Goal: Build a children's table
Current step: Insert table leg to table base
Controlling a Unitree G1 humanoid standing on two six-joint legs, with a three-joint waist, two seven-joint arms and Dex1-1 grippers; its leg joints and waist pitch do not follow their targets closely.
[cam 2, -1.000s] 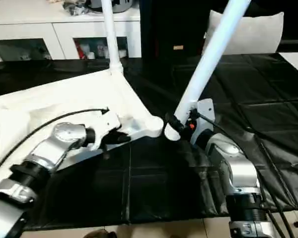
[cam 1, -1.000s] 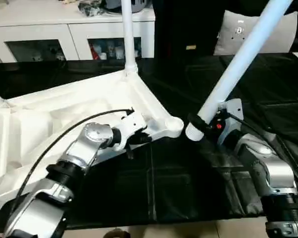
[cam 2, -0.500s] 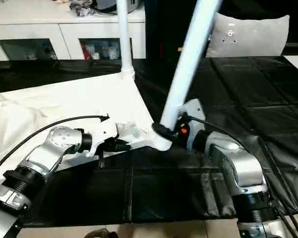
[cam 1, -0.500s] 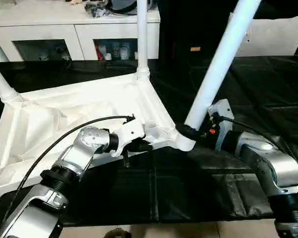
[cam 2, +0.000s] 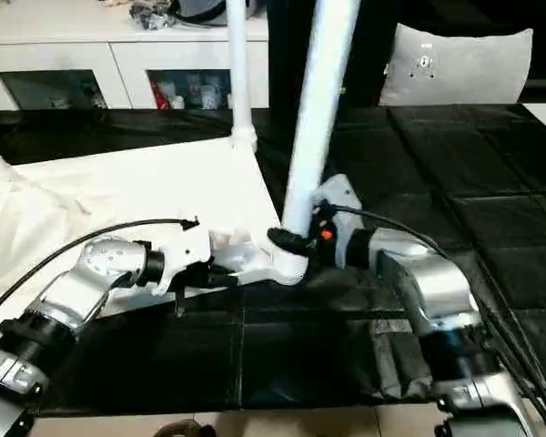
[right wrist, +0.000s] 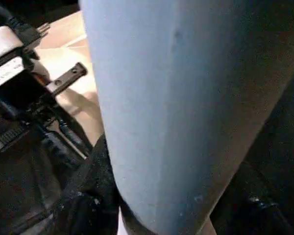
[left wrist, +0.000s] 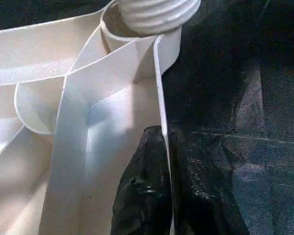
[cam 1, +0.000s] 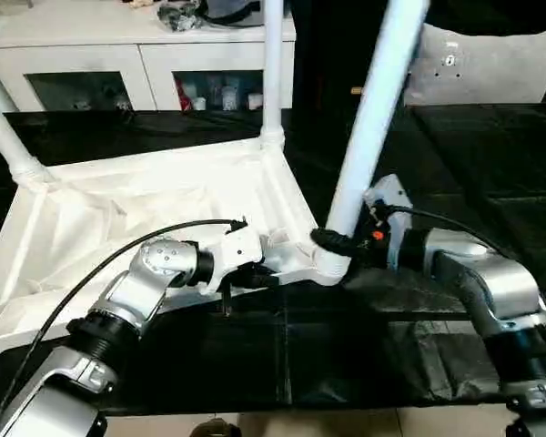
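Observation:
The children's table top (cam 1: 146,200) lies upside down on the black mat, white and ribbed. My left gripper (cam 1: 257,273) is shut on the thin rim wall near the front right corner; its black fingers (left wrist: 147,166) pinch that wall. My right gripper (cam 1: 332,241) is shut on a white leg (cam 1: 373,109) just above its lower end. That leg stands nearly upright, with its threaded end (left wrist: 157,12) tilted over the round corner socket (cam 1: 323,266). Two other legs stand in the back corner sockets, one at the right (cam 1: 273,73) and one at the left (cam 1: 5,127).
A white cabinet with dark glass doors (cam 1: 118,64) stands behind the table top. A grey cushion (cam 1: 491,73) lies at the back right. The black mat (cam 1: 346,364) spreads to the front and right of the corner.
My right gripper has swung the leg from a steep slant to nearly upright and brought its lower end over to the mouth of the corner socket. The left gripper has kept its hold on the rim.

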